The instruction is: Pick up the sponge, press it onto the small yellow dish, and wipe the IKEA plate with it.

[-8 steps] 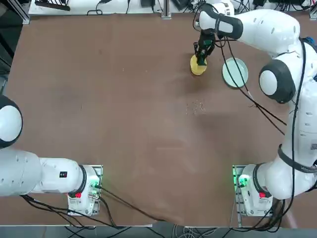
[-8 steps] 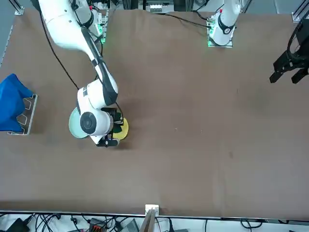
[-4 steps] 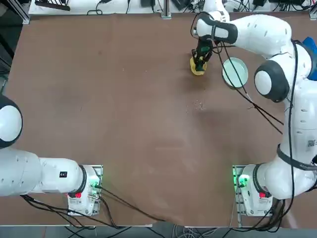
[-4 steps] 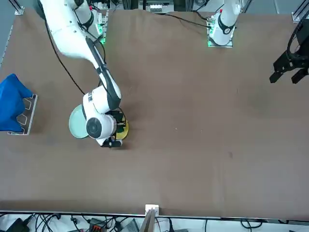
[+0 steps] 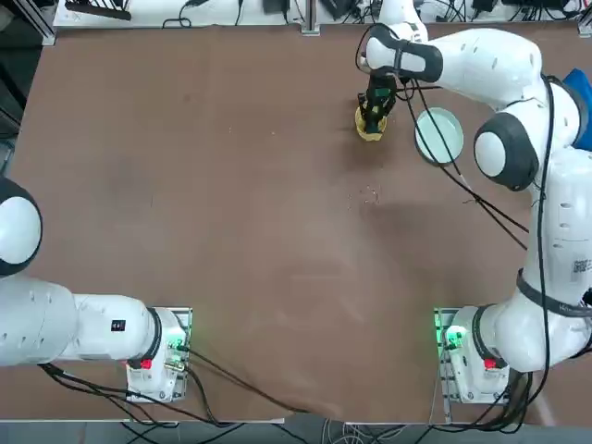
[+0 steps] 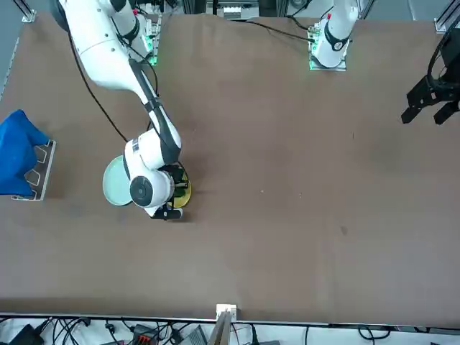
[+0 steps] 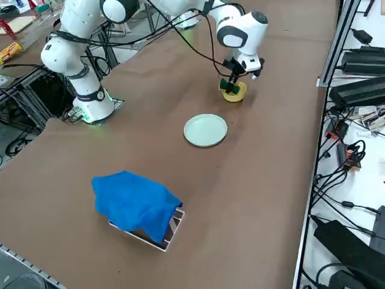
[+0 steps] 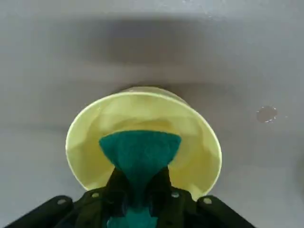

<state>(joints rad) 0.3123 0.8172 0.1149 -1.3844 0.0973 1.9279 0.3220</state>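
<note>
The right gripper (image 8: 137, 202) pinches the green-topped rectangular sponge (image 8: 140, 154), pushing it down into the small round yellow dish (image 8: 199, 142) to press it; the pale blue-green IKEA plate (image 5: 438, 134) waits just beside on the tabletop (image 5: 231, 203).

The right claw (image 7: 230, 86) holds the sponge (image 7: 229, 85) down in the small yellow dish (image 7: 233, 93), near the IKEA plate (image 7: 206, 130).

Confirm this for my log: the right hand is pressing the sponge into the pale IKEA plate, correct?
Not quite: the right hand, shut on the sponge, holds it in the small yellow dish, as the right wrist view shows. The IKEA plate sits apart.
</note>
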